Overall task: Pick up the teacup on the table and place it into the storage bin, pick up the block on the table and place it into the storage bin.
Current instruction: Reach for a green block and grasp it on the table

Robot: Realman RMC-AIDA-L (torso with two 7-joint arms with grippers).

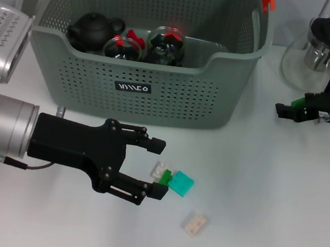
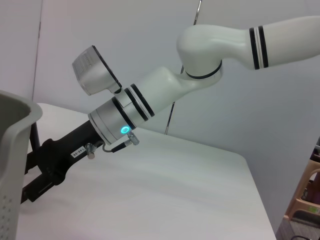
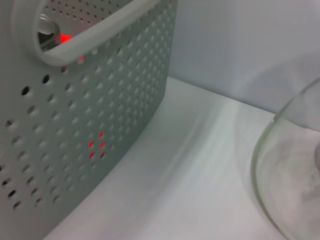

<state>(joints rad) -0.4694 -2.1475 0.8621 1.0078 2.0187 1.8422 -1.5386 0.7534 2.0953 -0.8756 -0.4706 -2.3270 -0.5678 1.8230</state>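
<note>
While the left end effector [image 1: 159, 169], black with its two fingers spread wide, is held well above the white bench [image 1: 260, 228], a small cluster of blocks lies below the level of its fingertips. The cluster is a flat teal square block [image 1: 181, 183] with a small green piece and a pale whitish piece [image 1: 160, 171] joined to it on the side facing the end effector; the lower fingertip [image 1: 159, 191] is well above the green piece, and the upper fingertip stands apart above the whitish one. No fingertip touches the cluster. A separate cream-coloured studded block [image 1: 194, 223] rests on the bench a little beyond and below the lower finger, apart from the cluster.

Behind the left end effector stands the large grey-green perforated plastic storage bin [image 1: 156, 93] with orange-red handle clips and a black label. Inside it are a dark round teapot [image 1: 95, 29] and two clear glass teacups [image 1: 123, 47] with red pieces in them.

The right end effector [image 1: 290, 112], black, sits far off to the side, beyond the bin's corner, close to a clear glass pitcher with a dark lid [image 1: 317, 51]; a small green object appears near its fingers, though I cannot tell how firmly, if at all, they hold it. Its wrist view shows the bin's perforated wall [image 3: 90, 125] and the pitcher's glass curve [image 3: 290, 180] nearby.
</note>
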